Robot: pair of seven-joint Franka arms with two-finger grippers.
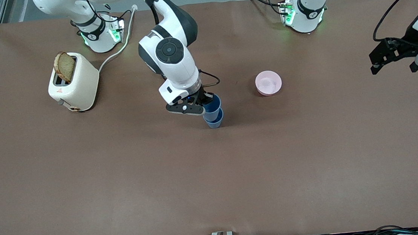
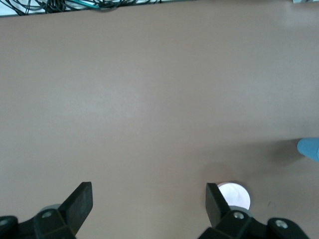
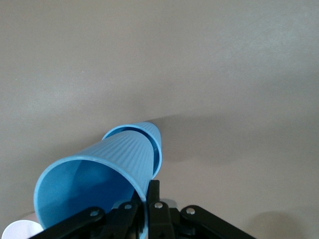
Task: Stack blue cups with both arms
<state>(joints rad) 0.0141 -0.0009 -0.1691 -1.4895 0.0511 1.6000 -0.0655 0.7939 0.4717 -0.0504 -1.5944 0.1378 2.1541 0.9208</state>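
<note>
— What does the surface look like?

— A broad, matte brown table [image 1: 214,177], smooth and flat. Toward the right arm's end stands a rounded cream toaster [image 1: 73,83] with a slice of brown bread [image 1: 64,66] poking from its slot. Nearer the left arm's end sits a round pale pink bowl [image 1: 268,82], shallow and glossy.

— And the blue cups?

— Mid-table, between toaster and bowl. The upper blue cup [image 1: 213,104] is tapered plastic with fine vertical ribbing, and its narrow end is nested in the lower blue cup [image 1: 215,121], which stands on the table. The pair stands about straight.

— Who has hold of them?

— The right gripper [image 1: 203,102]; its black fingers [image 3: 153,196] pinch the thin rim wall of the upper cup.

— The other arm?

— It is moving. The left gripper [image 1: 393,64] hangs over the table's edge at the left arm's end, its fingers [image 2: 79,201] spread wide with nothing between them.
</note>
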